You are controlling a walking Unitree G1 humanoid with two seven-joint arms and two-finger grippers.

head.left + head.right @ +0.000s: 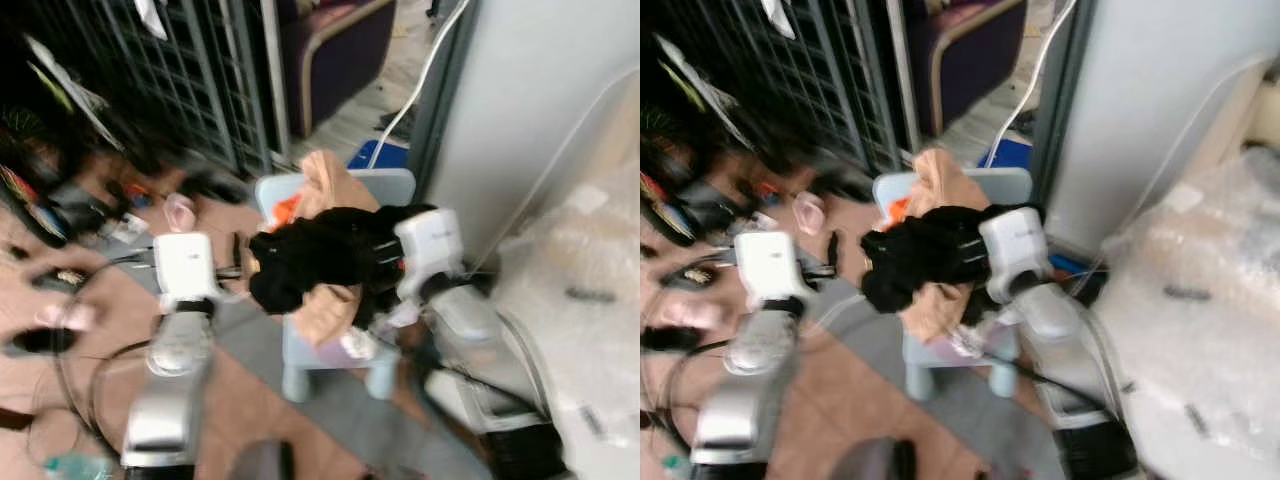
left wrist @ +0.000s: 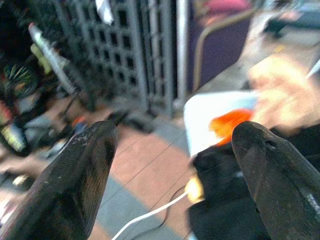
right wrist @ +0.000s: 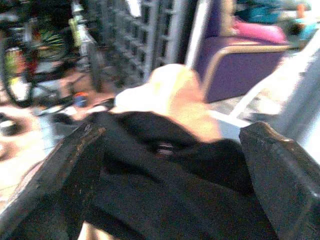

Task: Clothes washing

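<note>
Early stage: right gripper (image 3: 165, 165) spread around black garment (image 1: 320, 258) atop peach cloth (image 1: 335, 185) on pale-blue plastic chair (image 1: 395, 186); left gripper (image 2: 175, 165) apart, empty, beside chair's left edge. Nothing loaded yet.

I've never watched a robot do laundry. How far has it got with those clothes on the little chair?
Early on, it seems. Nothing looks washed yet: the peach garment and something orange still lie on the pale blue chair. In hand: the right gripper reaches into the black garment, fingers spread around it. The left gripper hovers open beside the chair. Left to do: lifting the pile and carrying it to a washer.
</note>
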